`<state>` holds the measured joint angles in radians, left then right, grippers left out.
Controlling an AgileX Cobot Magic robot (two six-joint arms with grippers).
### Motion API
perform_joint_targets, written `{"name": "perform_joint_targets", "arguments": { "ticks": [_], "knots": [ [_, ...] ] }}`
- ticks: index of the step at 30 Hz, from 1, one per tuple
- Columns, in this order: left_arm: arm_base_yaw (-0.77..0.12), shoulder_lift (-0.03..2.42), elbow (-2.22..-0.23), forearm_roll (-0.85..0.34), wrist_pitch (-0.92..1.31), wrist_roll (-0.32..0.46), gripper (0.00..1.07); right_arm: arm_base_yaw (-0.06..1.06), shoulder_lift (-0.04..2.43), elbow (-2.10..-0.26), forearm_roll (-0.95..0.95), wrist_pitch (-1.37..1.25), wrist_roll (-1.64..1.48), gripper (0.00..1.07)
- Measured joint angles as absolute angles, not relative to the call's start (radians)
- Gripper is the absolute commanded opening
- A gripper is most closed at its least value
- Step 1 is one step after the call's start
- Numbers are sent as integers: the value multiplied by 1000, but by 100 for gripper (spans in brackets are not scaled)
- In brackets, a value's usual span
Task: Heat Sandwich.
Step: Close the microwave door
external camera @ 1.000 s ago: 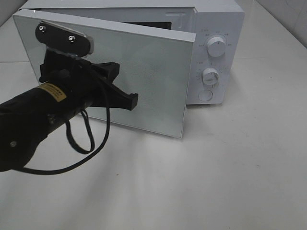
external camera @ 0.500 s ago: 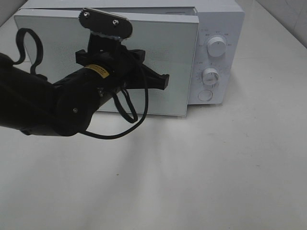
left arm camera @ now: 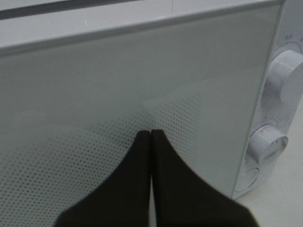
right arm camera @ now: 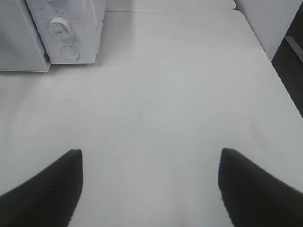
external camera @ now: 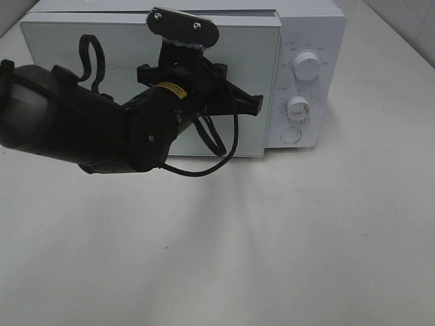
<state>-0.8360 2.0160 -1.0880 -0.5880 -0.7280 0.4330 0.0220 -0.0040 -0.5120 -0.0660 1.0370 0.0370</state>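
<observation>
The white microwave (external camera: pixel 309 27) stands at the back of the table, and its mirrored door (external camera: pixel 81 61) is nearly shut, still slightly ajar. My left gripper (external camera: pixel 255 103) is shut and empty. Its fingertips (left arm camera: pixel 142 142) rest against the door's dotted window near the right edge, next to the control panel. My right gripper (right arm camera: pixel 150 151) is open and empty, low over the bare white table, away from the microwave (right arm camera: pixel 71 28); it does not show in the exterior high view. The sandwich is not in view.
Two white knobs (external camera: pixel 306 68) (external camera: pixel 297 107) and a round button (external camera: pixel 290 135) sit on the microwave's right panel. The white table (external camera: pixel 272 238) stretches in front. The table's right edge (right arm camera: pixel 279 80) shows in the right wrist view, with dark floor beyond it.
My left arm has swung right and back with the door, from partly open to nearly shut. The gripper stayed shut, sliding toward the door's right edge.
</observation>
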Motion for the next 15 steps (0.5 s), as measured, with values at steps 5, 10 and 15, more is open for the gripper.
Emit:
{"name": "perform_joint_targets", "arguments": {
  "ticks": [5, 10, 15],
  "knots": [
    [-827, 2039, -1129, -580, -679, 447, 0, 22, -4, -512, -66, 1037, 37, 76],
    [-800, 2055, -1184, -573, -616, 448, 0, 22, -4, -512, -66, 1037, 37, 76],
    [-777, 2072, -1225, -551, -566, 450, 0, 22, -4, -512, -66, 1037, 37, 76]
  ]
}}
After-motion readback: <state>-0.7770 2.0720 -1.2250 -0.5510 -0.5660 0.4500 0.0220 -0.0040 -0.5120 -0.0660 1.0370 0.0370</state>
